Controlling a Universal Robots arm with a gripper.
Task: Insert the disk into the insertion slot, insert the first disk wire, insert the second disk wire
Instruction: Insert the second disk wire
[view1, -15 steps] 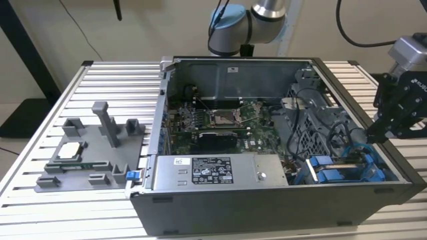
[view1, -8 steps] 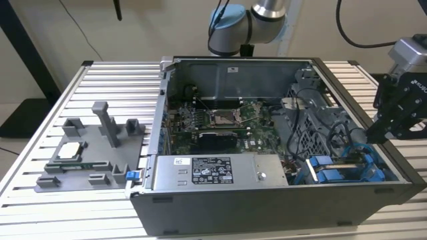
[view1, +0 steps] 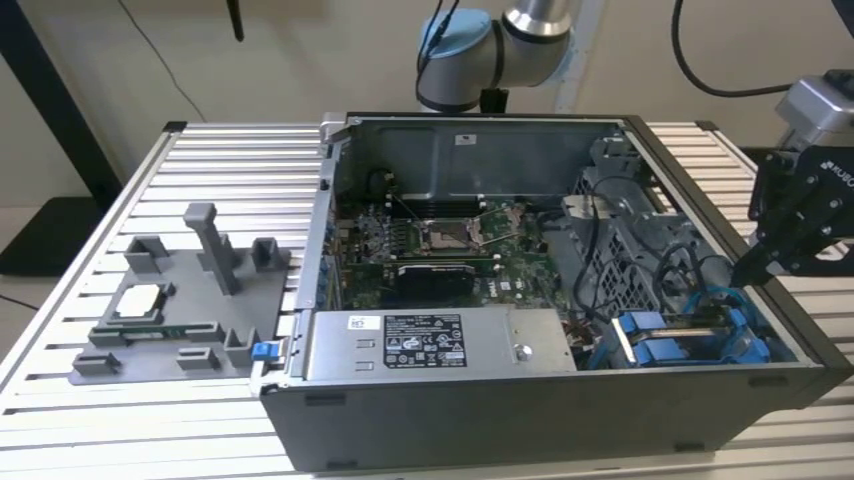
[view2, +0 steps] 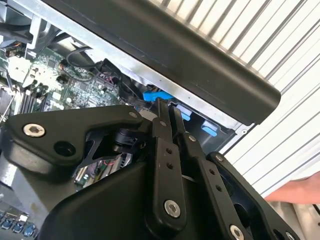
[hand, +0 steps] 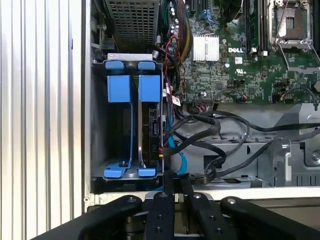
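Now: claw (view2: 167, 106) closed, fingers pressed together, nothing seen between them, hanging over the case rim (view2: 200, 55). Just beyond, the blue-framed disk (hand: 151, 120) sits in its slot (hand: 96, 125). Loose wires (hand: 210, 135) crowd the disk's plug edge. Likely trouble: a snagged loop, or a connector bent by a crooked push.

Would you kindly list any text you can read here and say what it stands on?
Power supply label: print too small to read.
White sticker on the case's rear wall: too small to read.
Motherboard: white maker's lettering, not quoted; finer markings too small.
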